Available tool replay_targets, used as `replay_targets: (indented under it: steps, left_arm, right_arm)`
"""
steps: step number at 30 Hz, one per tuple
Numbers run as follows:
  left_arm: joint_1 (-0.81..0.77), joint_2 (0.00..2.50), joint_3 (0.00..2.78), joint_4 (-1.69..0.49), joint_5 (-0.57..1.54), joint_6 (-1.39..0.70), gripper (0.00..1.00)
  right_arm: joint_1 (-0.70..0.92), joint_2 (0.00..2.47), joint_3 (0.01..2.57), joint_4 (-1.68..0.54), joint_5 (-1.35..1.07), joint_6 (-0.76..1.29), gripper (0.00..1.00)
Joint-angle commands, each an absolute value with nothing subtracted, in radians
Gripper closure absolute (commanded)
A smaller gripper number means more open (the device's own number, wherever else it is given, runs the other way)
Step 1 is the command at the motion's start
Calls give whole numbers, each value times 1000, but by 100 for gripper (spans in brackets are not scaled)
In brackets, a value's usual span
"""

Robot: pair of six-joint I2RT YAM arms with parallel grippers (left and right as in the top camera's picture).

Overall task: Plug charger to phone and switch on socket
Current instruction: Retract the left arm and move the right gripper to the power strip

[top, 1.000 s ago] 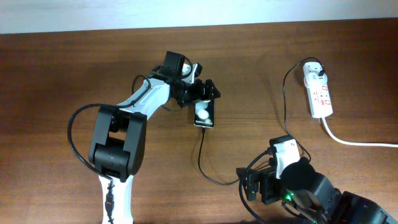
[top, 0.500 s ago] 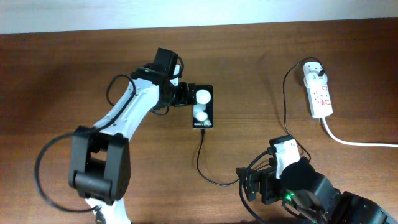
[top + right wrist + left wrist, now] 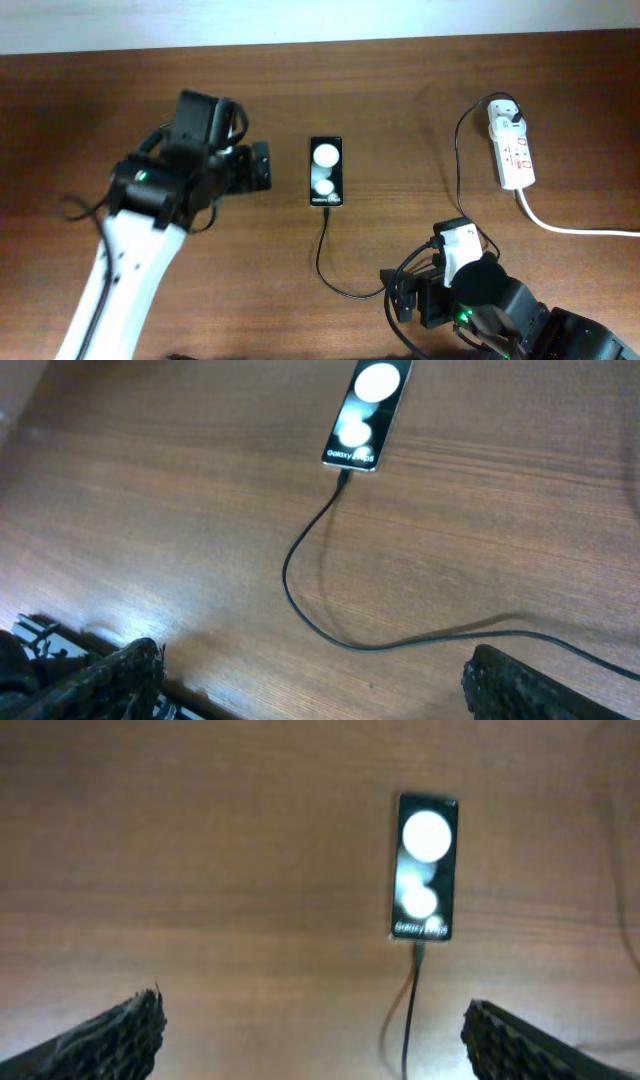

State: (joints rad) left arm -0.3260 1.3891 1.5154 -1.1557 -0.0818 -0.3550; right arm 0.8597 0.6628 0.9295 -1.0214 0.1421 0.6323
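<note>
The phone (image 3: 326,172), a black slab with two white circles, lies flat mid-table. The charger's black cable (image 3: 322,255) is plugged into its near end. It loops past my right arm and runs up to the white adapter (image 3: 505,118) in the socket (image 3: 515,155). My left gripper (image 3: 262,167) is open and empty, left of the phone and apart from it. Its wrist view shows the phone (image 3: 426,865) and cable (image 3: 408,1010) ahead of the open jaws (image 3: 315,1040). My right gripper (image 3: 315,685) is open and empty at the front edge, with the phone (image 3: 367,412) and cable (image 3: 300,585) ahead of it.
The socket's thick white cord (image 3: 575,229) runs off the right edge. The table's far edge meets a white wall (image 3: 320,20). The cable loop lies close in front of my right arm (image 3: 470,290).
My left gripper has drawn back to the left, away from the phone, and the arm has swung left. The phone now lies alone, straight, in about the same place. The right arm has not moved.
</note>
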Motion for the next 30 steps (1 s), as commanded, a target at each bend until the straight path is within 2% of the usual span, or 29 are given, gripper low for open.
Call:
replay_targets:
  steps: [1,5,7,9,10,11,12,13,16,19,20,23,26,30]
  left_arm:
    - [-320,1221,1513,-1215,-150,-351,1]
    - [-320,1008,1505,-1222,-171,-350,1]
    - [-320,925,1505,-1299,-191,-350,1]
    - [-320,884,1505,-1415,-188,-350,1]
    - [-320,880,1505,-1473,-188,-350,1]
    - [-320,881,1505,-1536,-188,-350,1]
    - [-320,880,1505,-1592,-188,-350,1]
    - [-320,873,1505,-1628,-188,-350,1]
    - [-320,825,1505,-1674,-188,-350,1]
    - [-295,731,1505,-1678,-188,-350,1]
    - [-223,665,1505,-1678,-188,-350,1]
    - [-65,531,1505,-1679,-188,-350,1]
    - [-41,417,1505,-1687,-188,-350,1]
    - [-41,332,1505,-1687,-188,-350,1]
  right_arm:
    - [855,660,937,-1017,154,633,1]
    - [855,661,937,-1015,82,640,1]
    - [857,661,937,-1011,84,644,1]
    - [857,662,937,-1011,126,644,34]
    - [857,667,937,-1011,165,645,58]
    - [857,675,937,-1011,200,645,73]
    - [857,683,937,-1012,220,645,80]
    - [856,702,937,-1016,268,662,94]
    - [817,789,937,-1060,345,795,96]
    - [606,823,937,-1075,256,839,96]
    - [468,838,937,-1103,214,831,96]
    - [268,875,944,-1113,160,783,96]
    - [88,992,1024,-1147,113,701,96]
    - [-138,1316,1259,-1224,-1,548,96]
